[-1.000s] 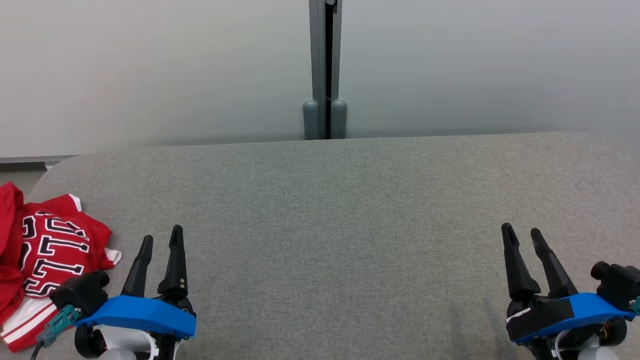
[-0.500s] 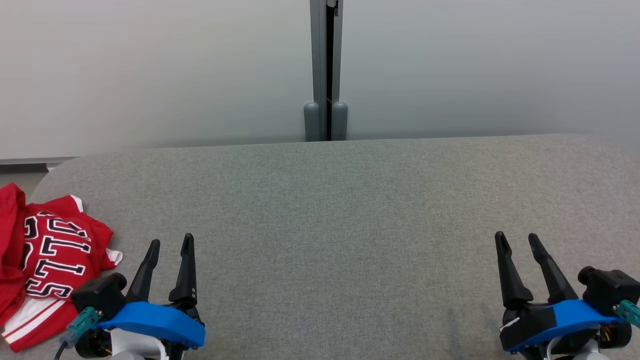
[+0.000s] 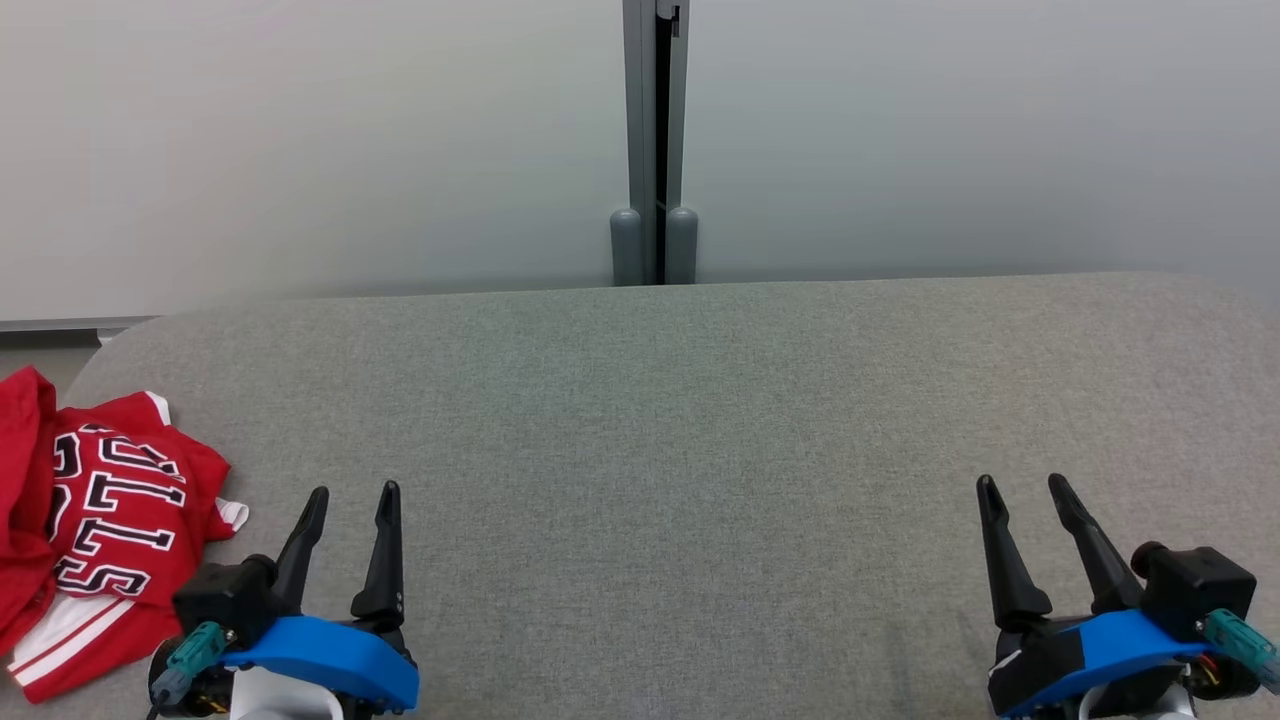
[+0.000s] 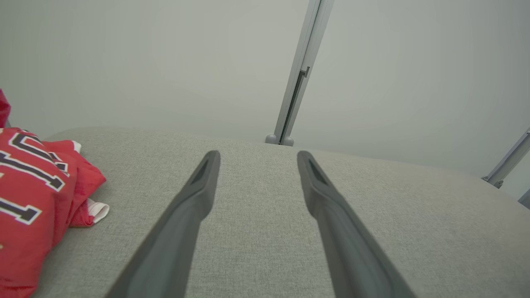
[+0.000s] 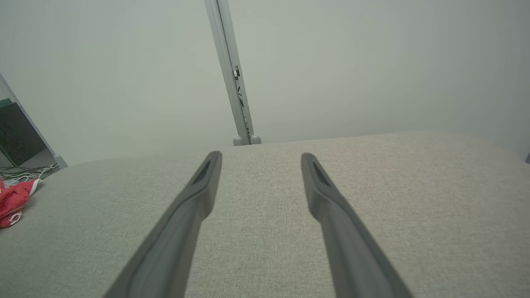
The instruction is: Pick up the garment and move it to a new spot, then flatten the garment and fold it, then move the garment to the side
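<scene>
A crumpled red jersey with black-and-white lettering (image 3: 110, 510) lies at the left edge of the grey fabric-covered table (image 3: 650, 420). The left pincer (image 3: 355, 490) and right pincer (image 3: 1022, 480) hover at the near side, both spread and empty.

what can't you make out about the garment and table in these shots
- Garment, head view: left part cut by the picture's left edge; crumpled folds hide the full lettering and shape.
- Garment, left wrist view: cut off by the left and bottom edges.
- Garment, right wrist view: a small red patch at the left edge, too small for detail.
- Table, head view: near edge lies below the picture; right end cut off.
</scene>
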Tool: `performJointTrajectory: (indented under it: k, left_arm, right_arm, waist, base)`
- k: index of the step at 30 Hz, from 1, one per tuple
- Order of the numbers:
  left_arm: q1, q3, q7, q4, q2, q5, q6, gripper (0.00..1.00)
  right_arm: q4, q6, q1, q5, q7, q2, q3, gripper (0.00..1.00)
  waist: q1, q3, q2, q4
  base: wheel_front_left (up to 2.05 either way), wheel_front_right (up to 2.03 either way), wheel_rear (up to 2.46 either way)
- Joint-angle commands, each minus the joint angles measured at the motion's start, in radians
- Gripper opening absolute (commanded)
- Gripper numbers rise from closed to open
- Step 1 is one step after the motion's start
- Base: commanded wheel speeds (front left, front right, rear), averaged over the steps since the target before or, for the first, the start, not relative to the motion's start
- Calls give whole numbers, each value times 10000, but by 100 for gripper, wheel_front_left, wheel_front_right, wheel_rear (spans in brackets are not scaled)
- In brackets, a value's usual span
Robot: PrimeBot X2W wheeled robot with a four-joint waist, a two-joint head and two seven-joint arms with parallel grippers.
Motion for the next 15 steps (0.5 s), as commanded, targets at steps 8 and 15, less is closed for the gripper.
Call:
performJointTrajectory:
  k: [8, 15]
  left_arm:
    - [-57, -84, -240, 184, 70, 714, 88, 100]
    - [-96, -109, -384, 390, 62, 1111, 99, 100]
  right_arm:
    - [-69, 16, 138, -712, -177, 43, -21, 100]
    - [-83, 15, 187, -1007, -278, 53, -68, 100]
  waist:
    - [0, -31, 0, -2]
    - [-1, -60, 0, 23]
  base:
    - [0, 0, 0]
    - [0, 0, 0]
